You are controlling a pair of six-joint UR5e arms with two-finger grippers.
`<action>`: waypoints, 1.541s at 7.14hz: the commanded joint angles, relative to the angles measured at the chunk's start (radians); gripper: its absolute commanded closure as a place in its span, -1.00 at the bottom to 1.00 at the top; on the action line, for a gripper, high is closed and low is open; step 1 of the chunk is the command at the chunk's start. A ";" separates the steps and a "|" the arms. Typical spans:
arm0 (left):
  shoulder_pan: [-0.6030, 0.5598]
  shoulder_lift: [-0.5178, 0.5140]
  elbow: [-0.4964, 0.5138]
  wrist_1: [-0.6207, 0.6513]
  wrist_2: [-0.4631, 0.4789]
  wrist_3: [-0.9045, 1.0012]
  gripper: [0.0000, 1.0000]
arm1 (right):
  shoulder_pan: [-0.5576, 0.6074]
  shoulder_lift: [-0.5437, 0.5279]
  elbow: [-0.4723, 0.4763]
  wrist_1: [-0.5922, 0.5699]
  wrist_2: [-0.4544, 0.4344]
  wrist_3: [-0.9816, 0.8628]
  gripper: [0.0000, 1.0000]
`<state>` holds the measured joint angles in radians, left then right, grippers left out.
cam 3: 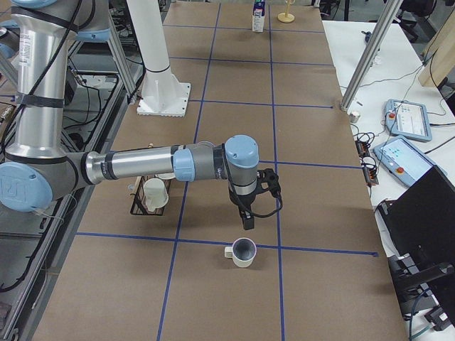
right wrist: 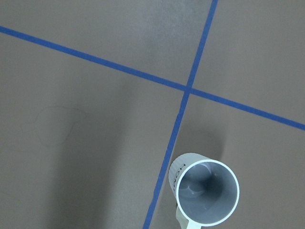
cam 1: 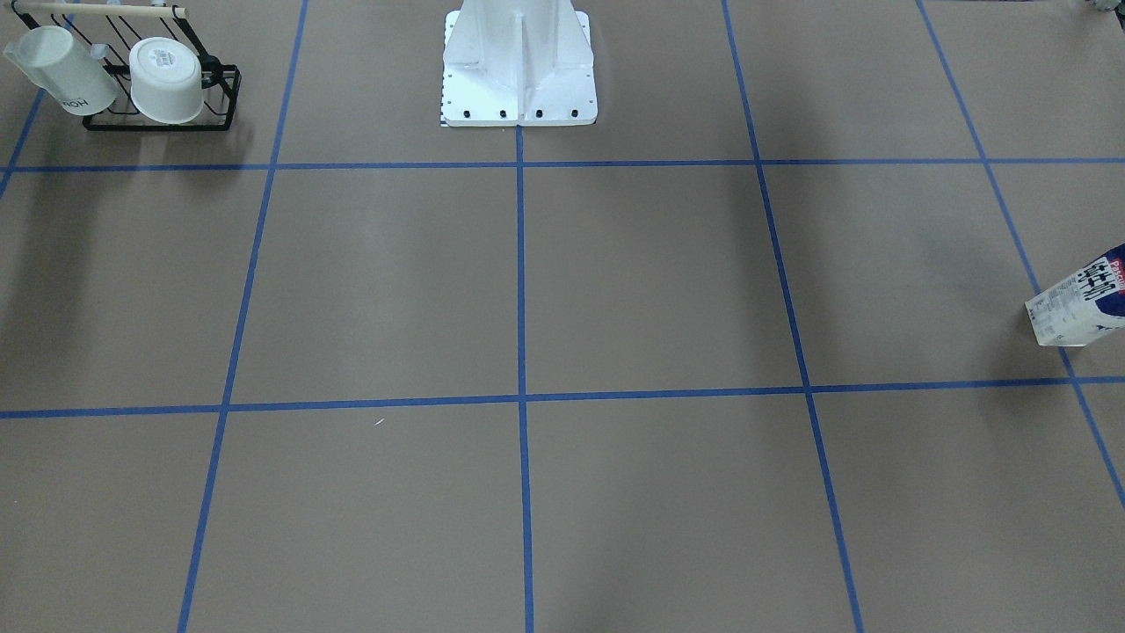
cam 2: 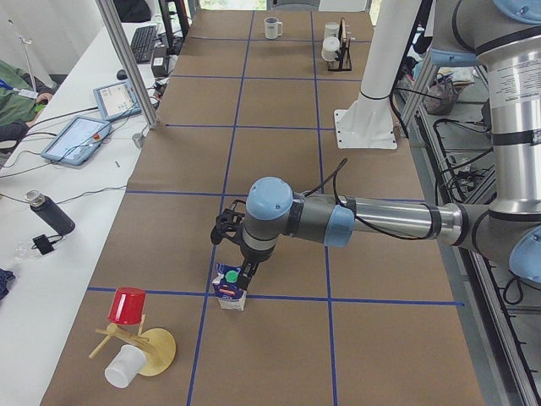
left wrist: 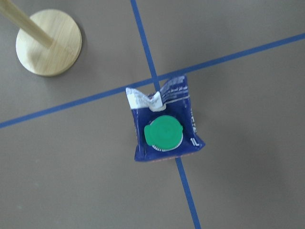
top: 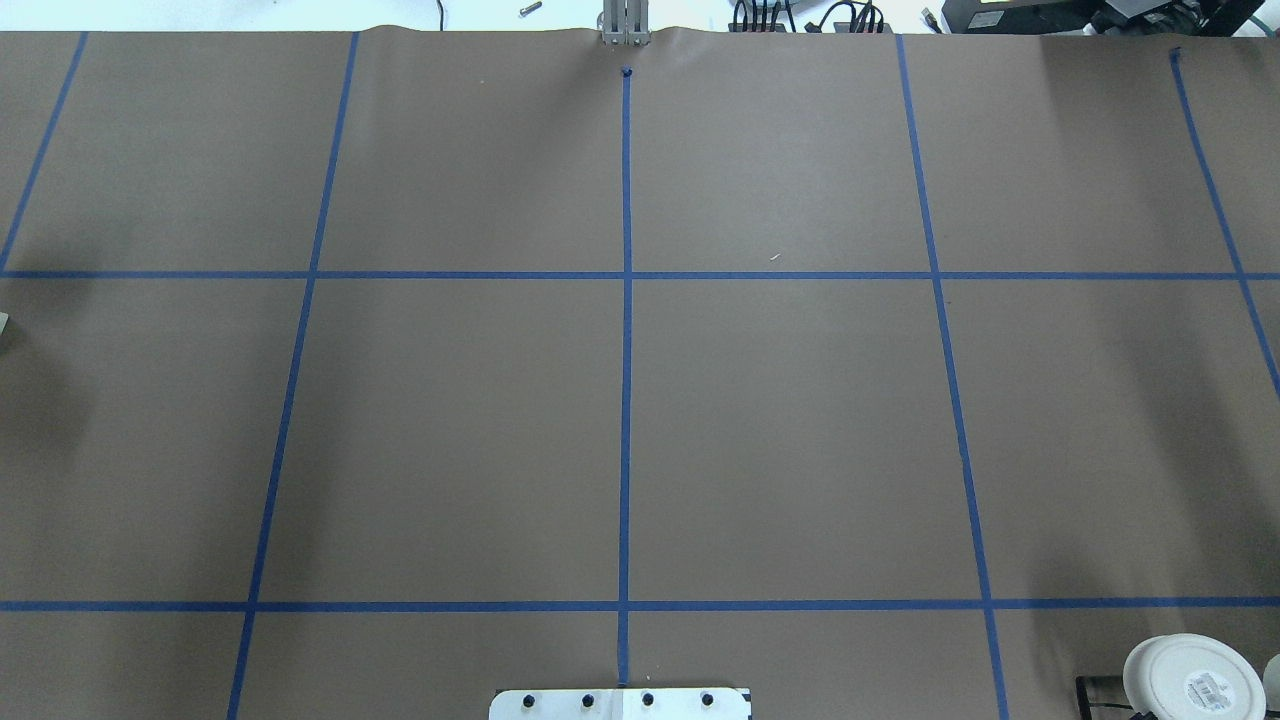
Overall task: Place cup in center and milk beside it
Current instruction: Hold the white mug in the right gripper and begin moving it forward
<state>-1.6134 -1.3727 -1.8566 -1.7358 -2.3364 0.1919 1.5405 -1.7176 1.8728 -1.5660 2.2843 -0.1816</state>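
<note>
The milk carton [cam 2: 229,289] stands upright on a blue tape line near the table's left end, green cap [left wrist: 163,133] up; it also shows at the edge of the front view [cam 1: 1083,301]. My left gripper [cam 2: 246,273] hangs just above it; I cannot tell if it is open or shut. The white mug [cam 3: 244,251] stands upright beside a tape crossing near the table's right end, greyish inside [right wrist: 207,193]. My right gripper [cam 3: 247,221] hangs just above and beyond it, state unclear. No fingers show in the wrist views. The center [top: 626,440] holds nothing.
A black wire rack [cam 1: 158,119] with two white cups stands near the robot's right side, by the white base [cam 1: 518,79]. A wooden stand [cam 2: 152,348] with a red cup [cam 2: 127,304] and a white cup [cam 2: 124,366] sits close to the milk.
</note>
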 commanded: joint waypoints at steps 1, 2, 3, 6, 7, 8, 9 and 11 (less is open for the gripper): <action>0.000 -0.056 0.046 -0.174 0.005 -0.018 -0.97 | -0.002 0.032 -0.068 0.137 0.029 0.008 -1.00; 0.000 -0.083 0.084 -0.186 -0.001 -0.098 -0.97 | -0.002 0.026 -0.108 0.176 0.076 -0.002 -1.00; 0.001 -0.083 0.077 -0.191 -0.001 -0.126 -0.97 | -0.007 0.027 -0.173 0.279 0.084 0.010 -1.00; 0.000 -0.080 0.070 -0.192 -0.003 -0.126 -0.97 | -0.126 -0.022 -0.235 0.401 0.010 0.258 -0.99; 0.001 -0.080 0.070 -0.192 -0.003 -0.126 -0.97 | -0.155 -0.046 -0.236 0.431 -0.021 0.280 -0.98; 0.000 -0.080 0.070 -0.198 -0.003 -0.126 -0.97 | -0.164 -0.069 -0.238 0.449 -0.044 0.280 -0.96; 0.000 -0.078 0.070 -0.209 -0.003 -0.126 -0.97 | -0.189 -0.071 -0.244 0.451 -0.080 0.281 -0.85; 0.000 -0.077 0.068 -0.211 -0.003 -0.126 -0.97 | -0.218 -0.071 -0.293 0.493 -0.100 0.280 -0.07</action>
<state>-1.6132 -1.4509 -1.7875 -1.9446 -2.3393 0.0660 1.3403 -1.7872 1.6126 -1.1039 2.1984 0.0979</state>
